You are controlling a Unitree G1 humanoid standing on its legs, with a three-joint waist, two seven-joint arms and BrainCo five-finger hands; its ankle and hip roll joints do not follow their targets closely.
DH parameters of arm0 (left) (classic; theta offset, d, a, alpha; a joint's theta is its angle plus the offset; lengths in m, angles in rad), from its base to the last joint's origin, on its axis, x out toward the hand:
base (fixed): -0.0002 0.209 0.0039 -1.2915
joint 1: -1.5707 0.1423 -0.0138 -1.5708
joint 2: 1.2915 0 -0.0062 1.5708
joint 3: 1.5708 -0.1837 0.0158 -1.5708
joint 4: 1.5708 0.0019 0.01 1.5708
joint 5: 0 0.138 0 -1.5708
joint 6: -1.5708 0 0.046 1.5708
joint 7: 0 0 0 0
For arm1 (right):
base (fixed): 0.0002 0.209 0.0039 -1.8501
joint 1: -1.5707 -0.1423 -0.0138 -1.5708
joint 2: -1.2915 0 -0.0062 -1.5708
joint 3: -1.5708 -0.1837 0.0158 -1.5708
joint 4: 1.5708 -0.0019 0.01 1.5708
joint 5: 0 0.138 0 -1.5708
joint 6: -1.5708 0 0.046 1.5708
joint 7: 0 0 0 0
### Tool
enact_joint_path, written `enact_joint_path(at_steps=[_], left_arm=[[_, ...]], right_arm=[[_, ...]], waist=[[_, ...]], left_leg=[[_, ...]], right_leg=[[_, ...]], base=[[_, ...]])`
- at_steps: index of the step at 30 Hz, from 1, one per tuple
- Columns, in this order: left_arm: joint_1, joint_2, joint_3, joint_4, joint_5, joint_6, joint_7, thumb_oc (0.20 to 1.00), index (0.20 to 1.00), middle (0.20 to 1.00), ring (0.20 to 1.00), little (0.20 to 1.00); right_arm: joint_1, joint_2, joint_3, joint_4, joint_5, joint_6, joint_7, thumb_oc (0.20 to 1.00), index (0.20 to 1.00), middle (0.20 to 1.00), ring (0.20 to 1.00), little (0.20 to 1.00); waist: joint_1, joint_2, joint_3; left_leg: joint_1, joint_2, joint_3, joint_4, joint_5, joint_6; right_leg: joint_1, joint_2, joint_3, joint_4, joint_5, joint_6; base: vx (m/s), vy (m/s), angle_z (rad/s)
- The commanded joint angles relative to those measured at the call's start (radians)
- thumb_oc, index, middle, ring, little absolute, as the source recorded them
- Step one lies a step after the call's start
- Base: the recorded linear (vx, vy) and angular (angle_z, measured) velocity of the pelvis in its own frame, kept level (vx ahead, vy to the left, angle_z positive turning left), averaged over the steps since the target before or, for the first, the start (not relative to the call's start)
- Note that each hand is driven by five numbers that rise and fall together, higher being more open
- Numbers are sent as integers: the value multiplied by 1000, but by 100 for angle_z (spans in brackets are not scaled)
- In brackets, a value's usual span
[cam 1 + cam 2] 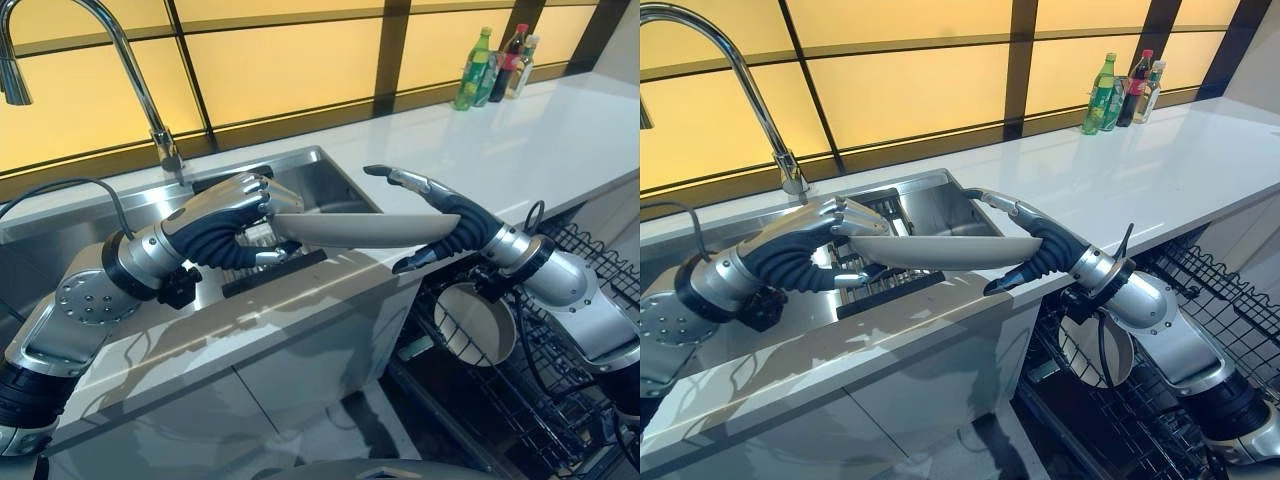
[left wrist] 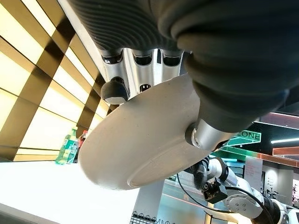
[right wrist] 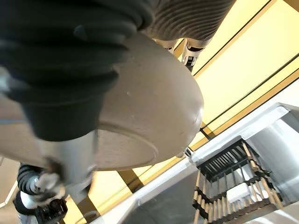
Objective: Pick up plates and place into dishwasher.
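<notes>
My head views show a grey plate (image 1: 365, 230) held level in the air over the front edge of the white desk (image 1: 520, 140), between the sink (image 1: 300, 185) and the open dishwasher rack (image 1: 560, 400) down on my right. My left hand (image 1: 235, 215) pinches the plate's left rim, fingers curled over the top and thumb beneath it. My right hand (image 1: 440, 225) is open around the right rim, its fingers stretched long over the top and its thumb below the underside, not yet gripping the plate. My wrist views add the plate's underside with its raised foot ring: the left wrist view has my dark fingertips (image 2: 114, 91) bearing on the rim and my other arm past the plate, while the right wrist view looks under the plate (image 3: 149, 116) down to a slatted dish rack (image 3: 231, 179) sitting in the sink. From my head I also see the tap (image 1: 120, 60) behind the sink, some bottles (image 1: 495, 65) at the far end of the desk, and another plate (image 1: 475, 325) standing upright in the dishwasher rack.
</notes>
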Motion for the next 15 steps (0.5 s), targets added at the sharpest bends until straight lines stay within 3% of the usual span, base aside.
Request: enact_joint_path(at_steps=[1,7,15], left_arm=[[-69,-43,-53,-13,-47,-29,26,200,200,200,200,200],[-72,-83,-56,-10,-28,-29,14,200,200,200,200,200],[-76,-99,-54,-4,-30,-23,12,200,200,200,200,200]], right_arm=[[-98,75,67,-89,81,-47,-49,200,200,200,200,200],[-63,177,52,-69,80,-50,-75,200,200,200,200,200],[-42,197,49,-49,82,-37,-74,200,200,200,200,200]], waist=[[7,-15,-40],[4,-4,-40],[-3,2,-43]], left_leg=[[-95,-17,-22,-1,73,28],[-91,-17,-22,-1,71,30],[-92,-13,-12,-1,76,24]], right_leg=[[59,-7,4,157,-191,28],[60,-6,6,157,-192,25],[63,-4,7,154,-192,22]], base=[[0,0,0],[0,0,0],[0,0,0]])
